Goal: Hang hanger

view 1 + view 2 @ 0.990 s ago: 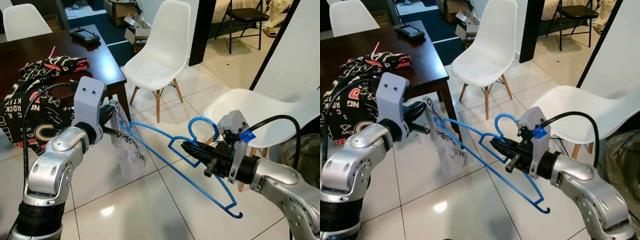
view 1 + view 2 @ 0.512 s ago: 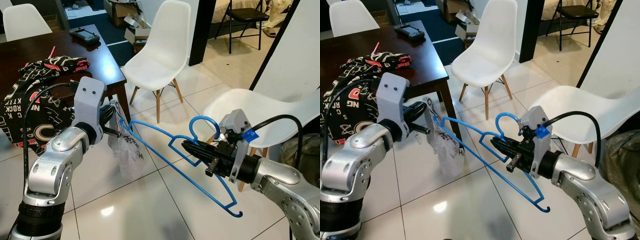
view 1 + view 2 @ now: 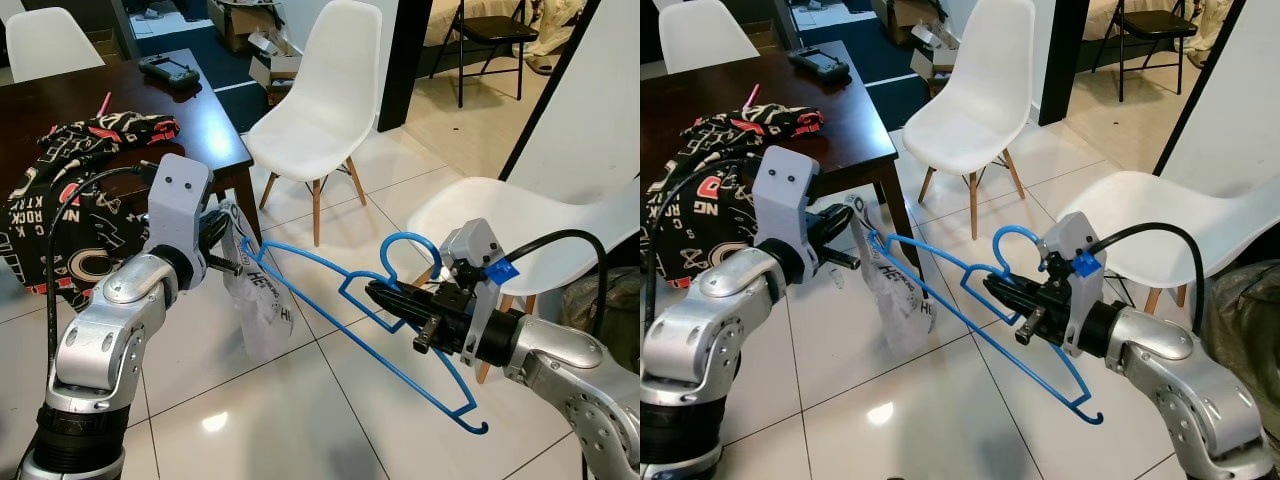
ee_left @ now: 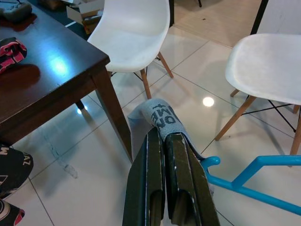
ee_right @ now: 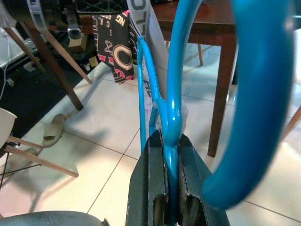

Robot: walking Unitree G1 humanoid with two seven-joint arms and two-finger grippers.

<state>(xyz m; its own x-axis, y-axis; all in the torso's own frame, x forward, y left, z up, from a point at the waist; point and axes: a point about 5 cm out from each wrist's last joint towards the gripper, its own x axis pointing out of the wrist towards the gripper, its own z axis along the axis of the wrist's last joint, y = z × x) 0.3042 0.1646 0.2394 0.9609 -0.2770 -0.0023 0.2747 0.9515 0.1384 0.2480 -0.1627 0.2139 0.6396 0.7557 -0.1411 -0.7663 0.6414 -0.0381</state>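
Observation:
A blue plastic hanger (image 3: 350, 310) hangs in the air over the tiled floor, its hook (image 3: 405, 245) up near my right wrist. My right gripper (image 3: 378, 296) is shut on the hanger just below the hook; the right wrist view shows the blue bar (image 5: 170, 122) pinched between its fingers. My left gripper (image 3: 228, 262) is shut on a grey printed cloth (image 3: 258, 305) that dangles beside the hanger's left end. The left wrist view shows the cloth (image 4: 162, 118) folded over its fingertips, with the hanger's end (image 4: 249, 181) close by.
A dark wooden table (image 3: 190, 115) with a black, red and white patterned garment (image 3: 70, 200) stands at the left. One white chair (image 3: 325, 105) is ahead, another (image 3: 520, 225) at the right behind my right arm. A folding chair (image 3: 490, 35) stands farther back.
The right gripper and hanger have drifted slightly right. The cloth in the left gripper swings a little. Otherwise nothing differs.

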